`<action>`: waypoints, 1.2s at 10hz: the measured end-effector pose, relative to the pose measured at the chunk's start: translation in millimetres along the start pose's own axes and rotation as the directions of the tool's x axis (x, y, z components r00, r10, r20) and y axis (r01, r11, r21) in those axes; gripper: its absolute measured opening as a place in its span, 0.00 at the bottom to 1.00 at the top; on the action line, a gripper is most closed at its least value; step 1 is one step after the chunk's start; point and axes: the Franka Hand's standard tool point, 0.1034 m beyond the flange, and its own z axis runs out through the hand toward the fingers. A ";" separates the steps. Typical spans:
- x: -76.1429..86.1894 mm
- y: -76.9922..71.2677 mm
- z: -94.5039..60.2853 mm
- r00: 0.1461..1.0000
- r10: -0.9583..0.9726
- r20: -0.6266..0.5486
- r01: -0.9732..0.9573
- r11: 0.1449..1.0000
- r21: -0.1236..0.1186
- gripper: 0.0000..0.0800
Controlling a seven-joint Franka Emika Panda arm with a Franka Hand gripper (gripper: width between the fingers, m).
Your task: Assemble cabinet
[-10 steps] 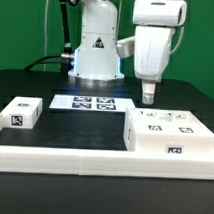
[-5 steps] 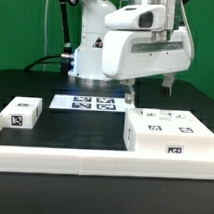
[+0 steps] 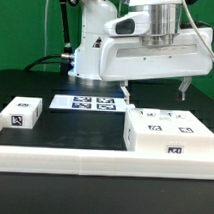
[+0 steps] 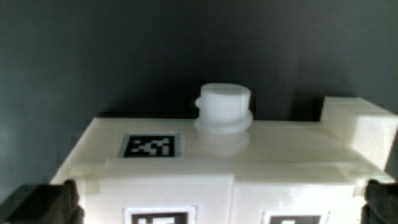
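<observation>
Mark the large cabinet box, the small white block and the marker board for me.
large cabinet box (image 3: pixel 170 125): exterior view, on its top face.
small white block (image 3: pixel 22 116): exterior view, on its tagged front face.
marker board (image 3: pixel 93 103): exterior view, on the middle of the board.

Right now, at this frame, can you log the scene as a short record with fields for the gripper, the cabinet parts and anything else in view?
gripper: open, fingers spread wide, holding nothing, hovering above the large box
large box: at the exterior view's right, tags on its top and front
peg: short, round and upright on the box top, seen in the wrist view
small block: at the exterior view's left, apart from the box, two tags showing
marker board: flat, in front of the robot base
border rail: long and low, along the near side
contact: none visible
</observation>
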 end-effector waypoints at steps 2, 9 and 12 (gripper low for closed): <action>-11.9 -8.3 8.3 0.984 0.178 0.004 -0.178 0.984 -0.011 1.00; -30.4 -20.3 21.5 0.995 0.103 -0.004 -0.103 0.994 -0.030 1.00; -33.9 -20.7 29.0 0.996 0.088 0.009 -0.088 0.995 -0.037 1.00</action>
